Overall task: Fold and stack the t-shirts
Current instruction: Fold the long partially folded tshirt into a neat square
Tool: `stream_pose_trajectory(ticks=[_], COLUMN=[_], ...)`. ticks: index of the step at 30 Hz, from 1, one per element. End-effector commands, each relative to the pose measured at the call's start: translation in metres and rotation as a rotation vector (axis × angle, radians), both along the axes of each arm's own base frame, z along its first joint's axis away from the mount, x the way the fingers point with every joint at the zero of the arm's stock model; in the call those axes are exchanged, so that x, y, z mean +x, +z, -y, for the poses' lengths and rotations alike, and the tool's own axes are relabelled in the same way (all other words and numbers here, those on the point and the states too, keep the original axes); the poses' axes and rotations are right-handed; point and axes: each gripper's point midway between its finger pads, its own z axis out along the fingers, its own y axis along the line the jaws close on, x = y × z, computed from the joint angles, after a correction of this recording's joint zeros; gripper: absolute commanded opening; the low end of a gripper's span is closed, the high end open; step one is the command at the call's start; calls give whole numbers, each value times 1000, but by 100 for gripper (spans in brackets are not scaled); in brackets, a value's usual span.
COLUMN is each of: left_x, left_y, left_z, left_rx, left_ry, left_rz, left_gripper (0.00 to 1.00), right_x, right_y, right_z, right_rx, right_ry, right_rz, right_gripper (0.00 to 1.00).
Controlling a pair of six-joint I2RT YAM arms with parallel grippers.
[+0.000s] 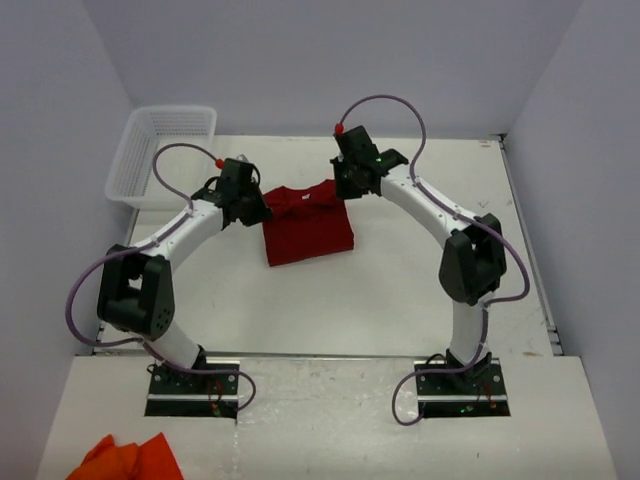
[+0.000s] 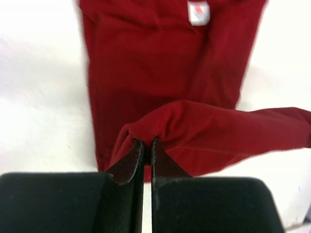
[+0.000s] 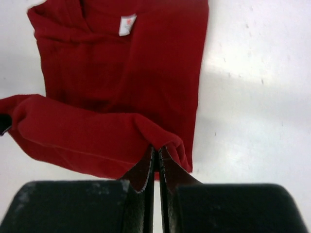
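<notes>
dark crimson cotton t-shirt (image 1: 308, 232) lay at the far centre of the white table (image 1: 400, 300), sleeves folded in. left fingers (image 2: 130, 165) and right fingers (image 3: 141, 170) were clamped tight on its raised edge. crosswise fold judged unfinished; stacking not begun.

**Three views, one shared shirt**

The top camera looks down from high behind the arm bases, showing the whole white table (image 1: 400, 290) with the dark crimson cotton t-shirt (image 1: 308, 225) mid-frame. Each wrist camera peers closely down past its own jaws, left gripper (image 2: 144, 145) and right gripper (image 3: 156, 153) at bottom centre. Both share the shirt's small white neck label (image 2: 198, 12).
</notes>
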Motion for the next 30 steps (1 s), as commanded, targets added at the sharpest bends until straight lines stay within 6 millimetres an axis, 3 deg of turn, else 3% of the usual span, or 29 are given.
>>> stream_pose_trajectory(ticks=[1,2,3,4,5,6,7,9,10,11,12,13,16,17,18,19,20,22,23,24,25,26,27,28,30], left_x=[48,66,72,81,96,105,117,146,155,163,168,174,169,161,156,144,139,128,125,123,118,115,113,112,111], left_y=[14,9,2,-3,-17,-23,-25,-28,-24,-12,0,15,61,87,100,124,134,136,139,133,114,107,98,80,59], left_z=[-22,-23,-29,-31,-38,-35,-33,-27,-26,-22,-22,-23,-24,-21,-19,-10,-7,8,22,27,31,39,42,54,64], left_rx=[4,11,40,47,57,46,56,103,121,134,174,180,216,233,249,253,274,259,210,171,169,129,116,64,0], left_ry=[71,74,94,103,128,118,94,40,46,38,13,35,19,31,28,23,29,-24,-77,-78,-106,-132,-148,-220,-261], left_rz=[87,95,81,84,77,99,127,200,235,309,383,453,600,651,675,709,724,702,687,647,578,553,529,483,403], left_gripper=[0,0,0,0,0,0,9,28,47,62,76,98,100,100,100,100,100,100,99,96,77,61,20,5,0], right_x=[32,51,62,67,90,100,106,133,138,141,148,148,145,136,130,117,107,94,83,74,64,57,43,32,23], right_y=[-2,13,-15,-24,-2,-6,-34,-24,-21,-19,-11,-4,24,38,44,35,56,59,46,55,42,39,39,32,26], right_z=[-13,-16,-18,-23,-26,-25,-26,-22,-22,-19,-19,-18,-1,5,9,12,17,20,25,29,31,29,16,7,-9], right_rx=[39,71,49,67,101,95,89,80,78,77,85,91,66,56,52,31,26,27,24,37,38,75,152,202,304], right_ry=[129,137,148,177,185,184,197,181,192,191,188,194,162,149,135,133,127,114,85,72,68,41,96,136,146], right_rz=[-6,26,-12,-36,18,14,-33,60,82,99,147,162,231,246,243,208,242,250,209,212,171,143,101,49,-12], right_gripper=[0,0,0,0,0,6,31,57,75,84,90,91,91,91,92,92,92,91,90,78,44,0,0,0,0])
